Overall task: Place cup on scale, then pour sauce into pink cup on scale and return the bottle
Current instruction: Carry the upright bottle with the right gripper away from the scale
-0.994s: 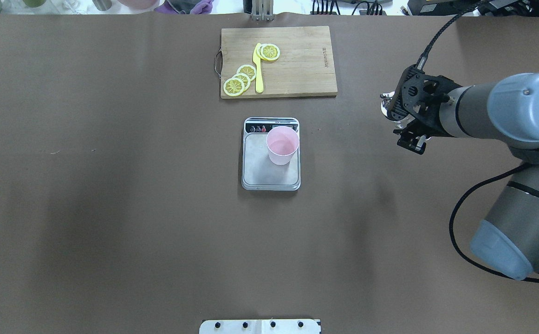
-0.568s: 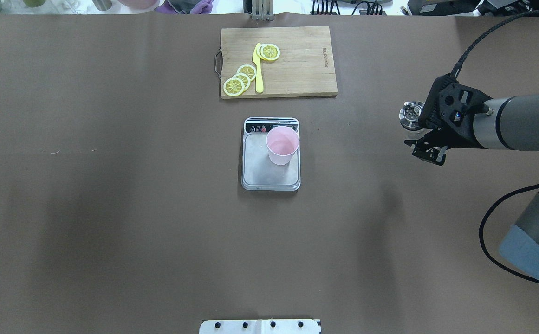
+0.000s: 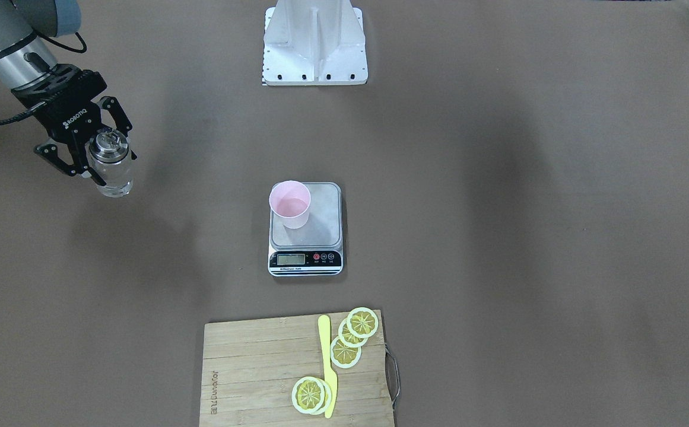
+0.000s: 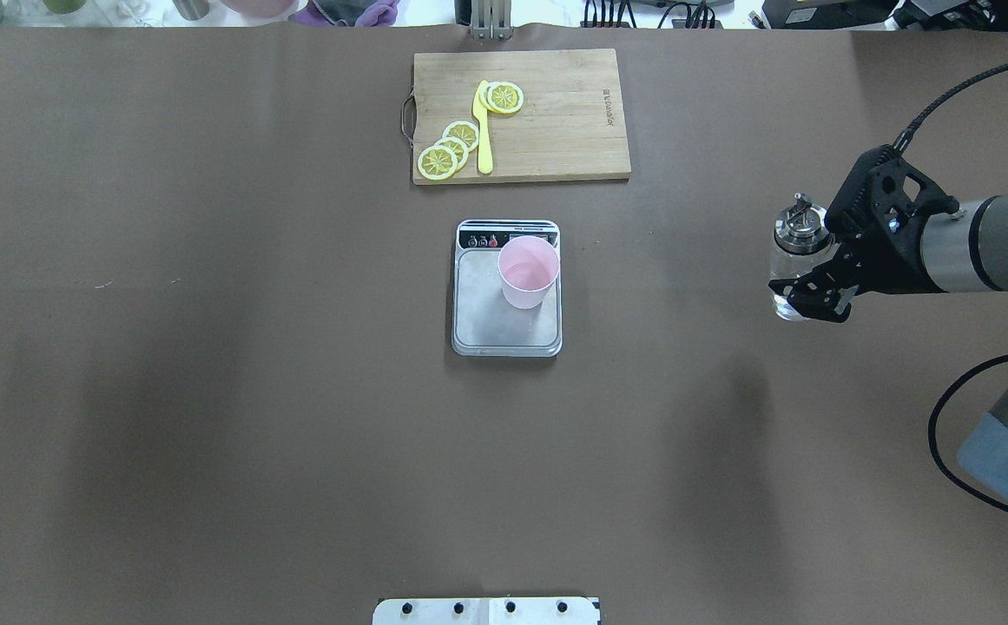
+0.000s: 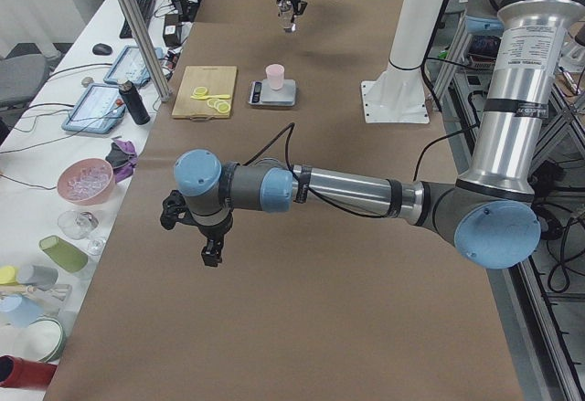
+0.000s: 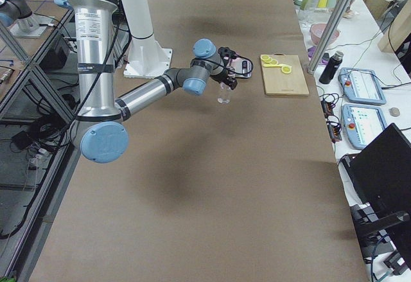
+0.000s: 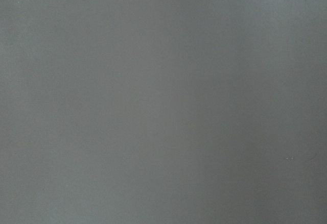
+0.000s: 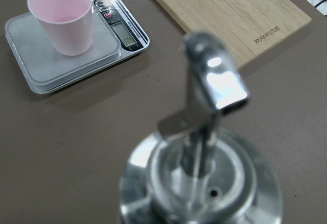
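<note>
Since the earlier overhead frames, the bottle [image 4: 790, 273] is being carried rightward by the right gripper [image 3: 107, 163], farther from the scale [image 4: 490, 325]; nothing else is being shifted.

- Far left: the left gripper [image 5: 209, 255] is being held over bare table [image 4: 208, 347], well apart from everything. It is open; only brown surface is being shown by its wrist camera.
- Centre: the cup [image 4: 528, 273] is being borne upright on the scale, at the platform's right rear corner, beside the display strip. Whether sauce is inside cannot be told.
- Behind the scale: lemon slices and a yellow knife are being left on the board [image 4: 556, 130].
- Right: the bottle is being gripped upright between the right fingers, closed on its glass body below the metal cap, seemingly off the table.

Judged step: the bottle is being returned.

Risks:
- Smooth glass is being held by two narrow fingers, so a slip could be caused by a sudden stop.
- If the bottle is being released too high or tilted, it could be toppled and sauce spilled through the spout.
</note>
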Robot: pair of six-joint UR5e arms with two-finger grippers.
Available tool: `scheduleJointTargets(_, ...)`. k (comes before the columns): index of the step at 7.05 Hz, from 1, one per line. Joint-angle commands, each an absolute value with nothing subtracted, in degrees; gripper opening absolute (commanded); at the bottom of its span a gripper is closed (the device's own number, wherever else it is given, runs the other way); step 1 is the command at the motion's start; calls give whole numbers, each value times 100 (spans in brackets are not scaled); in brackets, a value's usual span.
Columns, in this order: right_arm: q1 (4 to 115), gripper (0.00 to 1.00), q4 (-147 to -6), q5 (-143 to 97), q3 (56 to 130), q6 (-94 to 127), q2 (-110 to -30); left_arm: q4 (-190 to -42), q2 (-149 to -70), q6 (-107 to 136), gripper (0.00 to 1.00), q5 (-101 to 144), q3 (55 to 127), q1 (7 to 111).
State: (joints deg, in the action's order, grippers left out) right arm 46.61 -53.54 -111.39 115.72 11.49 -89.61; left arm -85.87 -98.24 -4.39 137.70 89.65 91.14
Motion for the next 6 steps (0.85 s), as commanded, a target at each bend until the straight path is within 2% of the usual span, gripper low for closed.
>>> scheduleJointTargets(1,4816,26,-5344,-11005,11514,2026,-9026,-8587,-9791,-439,97,13764,8982,9114)
scheduleJointTargets(4,5202,26,-5248,-10775,11058,2512,-9062,-8596,-9782,-439,97,13764,8974,9114)
scheduleJointTargets(6,5404,26,-4309,-10862,10242,2681,-9044,-8596,-9782,-439,97,13764,8974,9114)
